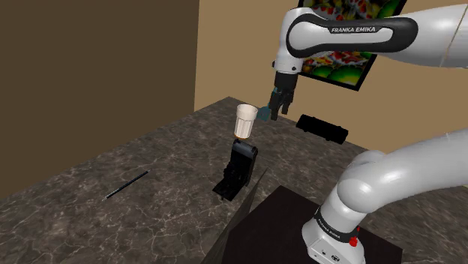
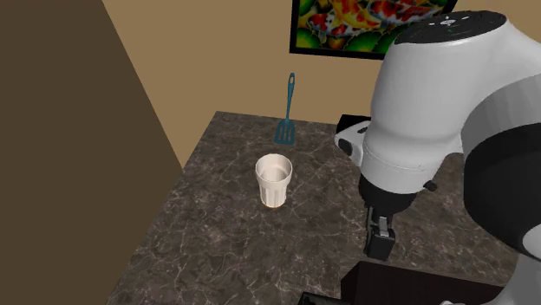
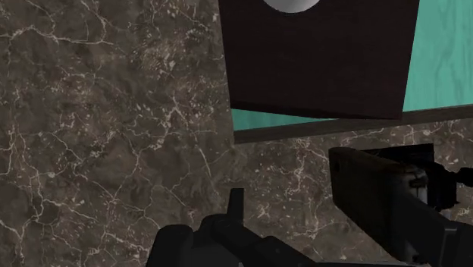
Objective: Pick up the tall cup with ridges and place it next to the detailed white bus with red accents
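The tall ridged cup (image 1: 246, 121) is cream-coloured and stands upright on the dark marble tabletop (image 1: 150, 150); the second exterior view has the cup (image 2: 274, 180) alone near the table's middle. My black gripper (image 1: 275, 109) hangs from the wrist just to the shoulder view's right of the cup's rim, apart from it, fingers open with nothing between them. A long black thing (image 1: 322, 128) lies further to the right near the back wall. In the second exterior view it (image 2: 349, 134) shows only black, half hidden by the arm.
A black upright gadget (image 1: 238, 171) stands between the cup and the stand, near the table's edge (image 3: 379, 205). A teal spatula (image 2: 285, 113) stands by the back wall. A thin dark stick (image 1: 126, 184) lies at the shoulder view's left. The dark stand (image 3: 318, 61) borders the table.
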Motion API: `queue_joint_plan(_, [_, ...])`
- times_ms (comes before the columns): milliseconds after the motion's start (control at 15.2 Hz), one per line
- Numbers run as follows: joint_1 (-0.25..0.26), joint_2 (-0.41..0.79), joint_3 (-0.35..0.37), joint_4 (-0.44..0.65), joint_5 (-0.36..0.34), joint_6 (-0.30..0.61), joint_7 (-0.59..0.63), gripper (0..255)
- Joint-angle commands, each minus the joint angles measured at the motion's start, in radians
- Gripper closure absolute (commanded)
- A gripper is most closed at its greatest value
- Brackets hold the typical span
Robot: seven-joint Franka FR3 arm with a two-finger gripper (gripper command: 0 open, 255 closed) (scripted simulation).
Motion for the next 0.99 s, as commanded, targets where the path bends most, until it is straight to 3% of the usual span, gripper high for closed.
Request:
queue_joint_plan(0, [-0.004, 0.071, -0.004, 0.024, -0.014, 0.052, -0.009, 0])
queue_joint_plan(462, [-0.02, 0.327, -0.023, 0.157, -0.059, 0.191, -0.042, 0])
queue_joint_plan(924, [-0.034, 0.587, -0.039, 0.351, -0.094, 0.275, -0.069, 0])
